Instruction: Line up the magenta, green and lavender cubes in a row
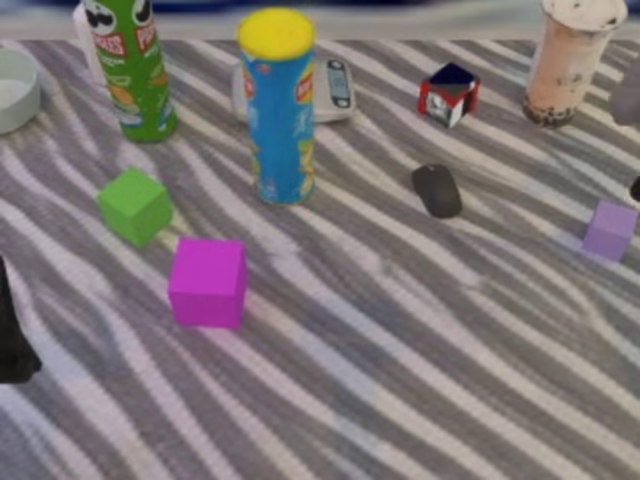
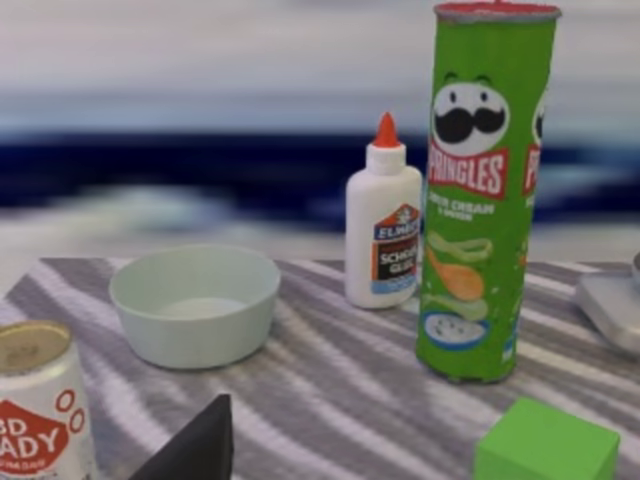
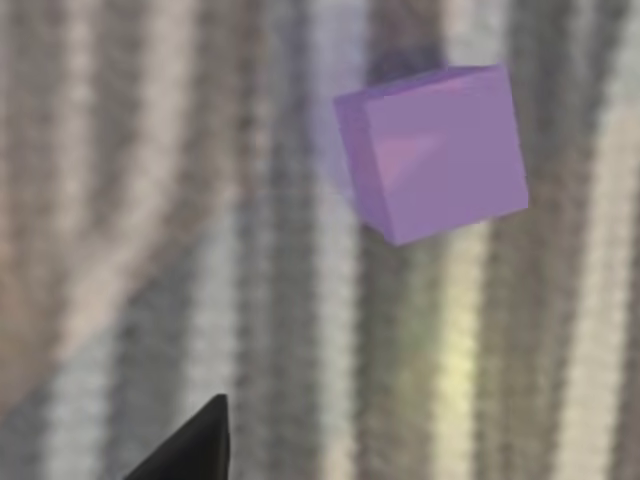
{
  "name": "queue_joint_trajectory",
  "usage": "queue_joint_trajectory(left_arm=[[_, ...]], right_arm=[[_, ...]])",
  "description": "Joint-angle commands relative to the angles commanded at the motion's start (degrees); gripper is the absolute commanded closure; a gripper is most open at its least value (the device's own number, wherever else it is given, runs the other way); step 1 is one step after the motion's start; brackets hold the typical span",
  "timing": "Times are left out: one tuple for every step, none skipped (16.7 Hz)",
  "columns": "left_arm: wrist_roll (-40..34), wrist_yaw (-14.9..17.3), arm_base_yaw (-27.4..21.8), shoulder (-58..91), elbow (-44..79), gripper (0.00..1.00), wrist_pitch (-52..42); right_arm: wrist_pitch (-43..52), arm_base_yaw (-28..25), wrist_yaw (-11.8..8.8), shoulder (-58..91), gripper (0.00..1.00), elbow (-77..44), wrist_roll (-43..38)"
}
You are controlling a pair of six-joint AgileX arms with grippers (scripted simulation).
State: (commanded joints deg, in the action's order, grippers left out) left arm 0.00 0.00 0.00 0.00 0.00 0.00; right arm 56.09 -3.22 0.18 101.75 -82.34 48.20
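Left arm (image 1: 15,340) is mostly cut off, its jaws seemingly out of view.

bright even light, soft shadows, right wrist view blurred.

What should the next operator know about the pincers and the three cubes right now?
Left arm parked at the table's left edge; right pincer out of the top view, above the lavender cube, holding nothing visible.
Green cube and magenta cube sit close together at left, apart; lavender cube is far right, alone.
Done: no row yet.
Left: bring the lavender cube over, then line up all three.
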Motion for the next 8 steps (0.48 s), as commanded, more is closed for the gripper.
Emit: queue_joint_trajectory(left_arm=[[0.0,0.0,0.0,0.0,0.0,0.0,0.0],[0.0,0.0,0.0,0.0,0.0,0.0,0.0],[0.0,0.0,0.0,0.0,0.0,0.0,0.0],[0.0,0.0,0.0,0.0,0.0,0.0,0.0],[0.0,0.0,0.0,0.0,0.0,0.0,0.0],[0.0,0.0,0.0,0.0,0.0,0.0,0.0],[0.0,0.0,0.0,0.0,0.0,0.0,0.0],[0.0,0.0,0.0,0.0,0.0,0.0,0.0]], right_arm=[[2.5,-0.2,0.0,4.4,0.0,-3.8,2.2],[4.7,-0.3,0.0,8.4,0.0,-7.4,4.3],[6.7,-0.4,0.0,12.0,0.0,-10.8,6.1],[8.5,-0.6,0.0,15.2,0.0,-13.8,7.8],[9.9,-0.6,0.0,18.0,0.0,-16.5,9.2],[11.1,-0.7,0.0,20.2,0.0,-18.7,10.3],[12.0,-0.8,0.0,21.9,0.0,-20.3,11.2],[12.5,-0.8,0.0,22.9,0.0,-21.3,11.8]])
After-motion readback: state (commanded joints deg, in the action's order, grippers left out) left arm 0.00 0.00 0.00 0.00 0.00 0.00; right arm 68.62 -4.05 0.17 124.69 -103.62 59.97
